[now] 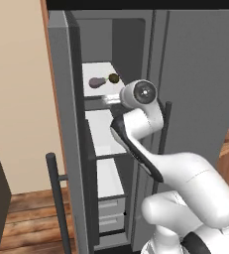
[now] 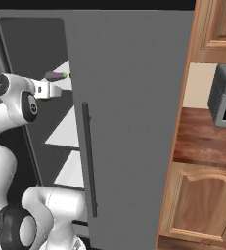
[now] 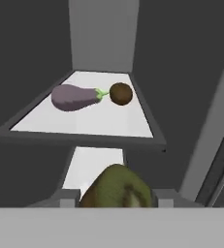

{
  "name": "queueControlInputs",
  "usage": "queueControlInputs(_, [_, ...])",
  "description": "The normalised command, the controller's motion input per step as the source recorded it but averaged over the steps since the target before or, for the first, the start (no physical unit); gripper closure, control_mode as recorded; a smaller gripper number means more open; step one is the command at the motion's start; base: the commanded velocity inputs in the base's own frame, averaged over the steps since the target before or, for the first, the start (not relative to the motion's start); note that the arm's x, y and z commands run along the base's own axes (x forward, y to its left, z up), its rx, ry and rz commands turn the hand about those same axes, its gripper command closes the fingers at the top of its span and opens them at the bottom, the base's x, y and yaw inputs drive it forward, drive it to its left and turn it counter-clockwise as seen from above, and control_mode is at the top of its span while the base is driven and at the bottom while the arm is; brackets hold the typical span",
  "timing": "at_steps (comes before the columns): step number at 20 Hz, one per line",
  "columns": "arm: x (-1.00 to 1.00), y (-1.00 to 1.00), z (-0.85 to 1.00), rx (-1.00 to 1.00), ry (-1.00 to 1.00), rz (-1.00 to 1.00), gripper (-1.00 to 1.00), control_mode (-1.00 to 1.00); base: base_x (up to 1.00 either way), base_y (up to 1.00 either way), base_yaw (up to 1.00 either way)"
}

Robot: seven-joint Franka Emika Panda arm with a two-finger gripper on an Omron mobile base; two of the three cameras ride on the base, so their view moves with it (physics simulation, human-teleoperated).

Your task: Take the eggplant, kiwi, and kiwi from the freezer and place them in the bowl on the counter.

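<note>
The tool (image 3: 116, 206) grips one kiwi (image 3: 116, 190) at the frame's bottom centre. Eggplant (image 3: 74, 97) and second kiwi (image 3: 120, 93) lie upper centre on the freezer shelf (image 3: 84, 121). First fruit in hand; next, withdraw toward the bowl, unseen here.

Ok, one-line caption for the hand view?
Hand holding a kiwi below the freezer shelf with eggplant and second kiwi.

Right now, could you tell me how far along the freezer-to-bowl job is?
The freezer door stands open. One kiwi sits between the fingers, apparently gripped, just outside the shelves. The eggplant and the other kiwi lie on the upper shelf. The bowl is out of view; nothing shows as delivered.
</note>
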Motion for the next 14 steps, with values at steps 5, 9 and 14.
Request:
queueControlInputs(5, [-1.00,0.00,0.05,0.18,0.36,-0.14,1.00,-1.00,0.00,0.00,0.00])
queueControlInputs(9, [-0.76,-0.13,-0.59,0.07,0.42,-0.03,1.00,-1.00,0.00,0.00,0.00])
queueControlInputs(14, [-0.45,-0.19,-0.56,0.04,0.18,-0.06,1.00,-1.00,0.00,0.00,0.00])
